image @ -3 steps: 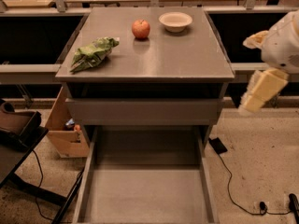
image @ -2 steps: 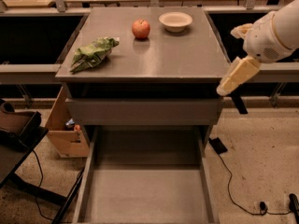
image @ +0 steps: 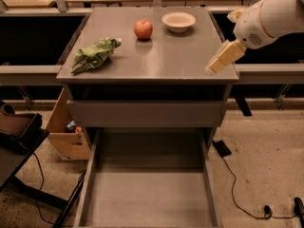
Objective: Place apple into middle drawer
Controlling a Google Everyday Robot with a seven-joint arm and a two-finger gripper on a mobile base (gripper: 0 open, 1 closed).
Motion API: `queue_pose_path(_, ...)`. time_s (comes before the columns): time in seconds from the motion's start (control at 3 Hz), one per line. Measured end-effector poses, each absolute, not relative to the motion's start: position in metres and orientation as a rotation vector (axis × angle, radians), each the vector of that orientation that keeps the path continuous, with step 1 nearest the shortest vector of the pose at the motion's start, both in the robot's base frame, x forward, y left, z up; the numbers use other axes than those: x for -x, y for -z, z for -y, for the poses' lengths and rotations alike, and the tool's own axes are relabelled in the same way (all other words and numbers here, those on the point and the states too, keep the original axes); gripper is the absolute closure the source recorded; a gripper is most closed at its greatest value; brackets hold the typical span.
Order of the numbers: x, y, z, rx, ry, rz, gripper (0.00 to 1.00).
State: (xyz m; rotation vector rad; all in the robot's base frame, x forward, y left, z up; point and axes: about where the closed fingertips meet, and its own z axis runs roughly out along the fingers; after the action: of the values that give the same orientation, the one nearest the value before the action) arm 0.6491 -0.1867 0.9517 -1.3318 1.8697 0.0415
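**Apple Sits on the Counter, Drawer Is Open**

The red apple point(image: 143, 29) sits on the grey counter point(image: 161, 58), near the back. A cream bowl point(image: 178, 21) is just beside it on the right, not touching. A green crinkly bag point(image: 95, 54) lies nearer the front left corner.

The robot's white arm point(image: 268, 18) comes in from the right. Its pincer point(image: 217, 64) hangs over the front right corner of the counter, pointing down and to the left. It is well apart from the apple. The pincer is open.

Below the counter, the middle drawer point(image: 149, 194) is pulled out. Its flat floor has nothing on it. Above it is a plain grey drawer front point(image: 145, 112). A cardboard box point(image: 66, 134) stands on the floor to the left.
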Motion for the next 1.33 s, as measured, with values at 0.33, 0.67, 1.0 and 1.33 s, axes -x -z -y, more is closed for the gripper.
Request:
queue_pose_path(0.33, -0.674, -0.947, 0.178, 1.339, -0.073, -1.806, 0.0)
queue_pose_path(0.67, -0.734, -0.943, 0.151, 1.339, -0.134, -1.675, 0.0)
queue_pose_path(1.0, -0.787, -0.947, 0.124, 1.301, -0.144, -1.617, 0.0)
queue_pose_path(1.33, -0.841, -0.942, 0.083, 1.212, -0.211, -1.592, 0.0)
